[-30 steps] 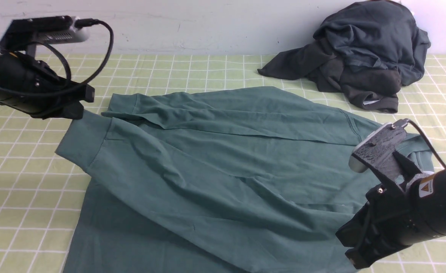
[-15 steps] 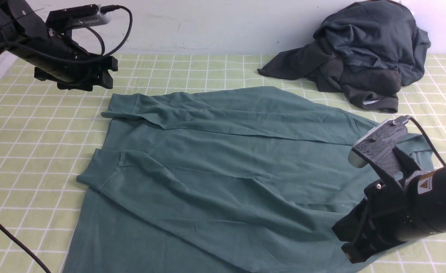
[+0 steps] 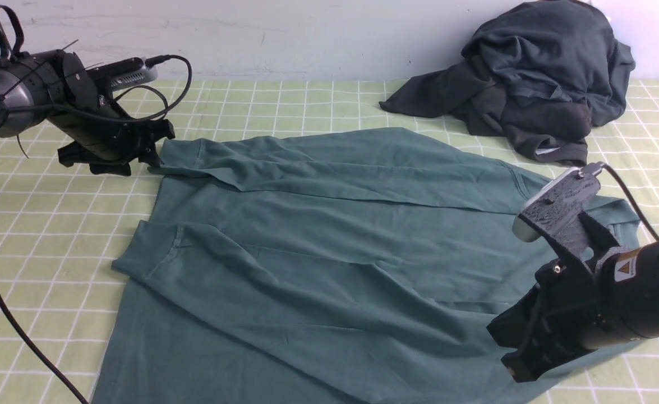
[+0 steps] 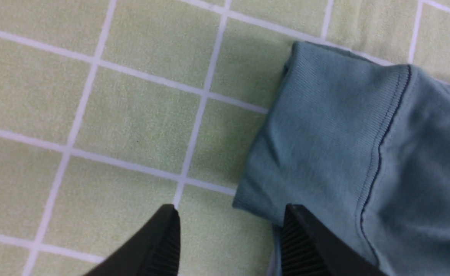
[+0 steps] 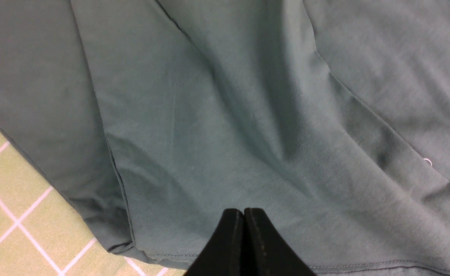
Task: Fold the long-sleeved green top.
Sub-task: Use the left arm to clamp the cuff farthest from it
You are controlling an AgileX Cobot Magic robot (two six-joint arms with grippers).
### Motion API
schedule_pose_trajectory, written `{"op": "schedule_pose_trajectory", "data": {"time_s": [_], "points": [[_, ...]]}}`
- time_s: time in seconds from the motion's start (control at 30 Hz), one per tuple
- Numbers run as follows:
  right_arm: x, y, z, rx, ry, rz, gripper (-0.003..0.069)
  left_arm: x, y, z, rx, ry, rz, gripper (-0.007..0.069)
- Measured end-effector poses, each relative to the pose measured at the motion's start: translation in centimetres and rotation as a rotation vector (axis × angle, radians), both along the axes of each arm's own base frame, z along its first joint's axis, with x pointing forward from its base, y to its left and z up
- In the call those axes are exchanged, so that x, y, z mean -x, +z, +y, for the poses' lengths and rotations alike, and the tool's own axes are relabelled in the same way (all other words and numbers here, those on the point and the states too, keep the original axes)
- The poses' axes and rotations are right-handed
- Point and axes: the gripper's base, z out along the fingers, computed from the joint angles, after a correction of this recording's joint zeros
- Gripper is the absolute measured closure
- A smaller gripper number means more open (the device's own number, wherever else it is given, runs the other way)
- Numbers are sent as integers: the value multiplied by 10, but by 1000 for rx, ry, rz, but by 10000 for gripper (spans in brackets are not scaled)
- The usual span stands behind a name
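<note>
Left gripper (image 3: 152,147) has let go of the near sleeve (image 3: 194,252), which is now lying flat across the body, and has shifted back to the far cuff (image 3: 180,157). Counting: two grippers, one green long-sleeved top (image 3: 335,241), one dark garment pile (image 3: 537,84). Lower right: right gripper (image 3: 510,367) is hanging over the top's edge, jaws pressed together, gripping nothing. Mid-frame: top is lying spread on the checked cloth (image 3: 43,235). Upper left: left gripper jaws are standing wide, one finger (image 4: 305,237) overlapping the far cuff, nothing clamped. Upper right: pile is sitting apart from the top.
</note>
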Motion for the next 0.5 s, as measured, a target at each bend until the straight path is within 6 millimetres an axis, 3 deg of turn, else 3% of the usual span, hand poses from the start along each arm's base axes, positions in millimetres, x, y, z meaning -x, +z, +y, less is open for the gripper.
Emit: {"op": "schedule_pose_trajectory", "data": {"time_s": [0.2, 0.37, 0.5], "points": [[0, 0, 0, 0, 0, -3, 675, -5, -15, -5, 122, 76, 7, 321], [0, 0, 0, 0, 0, -3, 675, -11, -25, -8, 191, 117, -20, 419], [0, 0, 0, 0, 0, -3, 675, -12, -24, -7, 176, 92, -39, 561]]}}
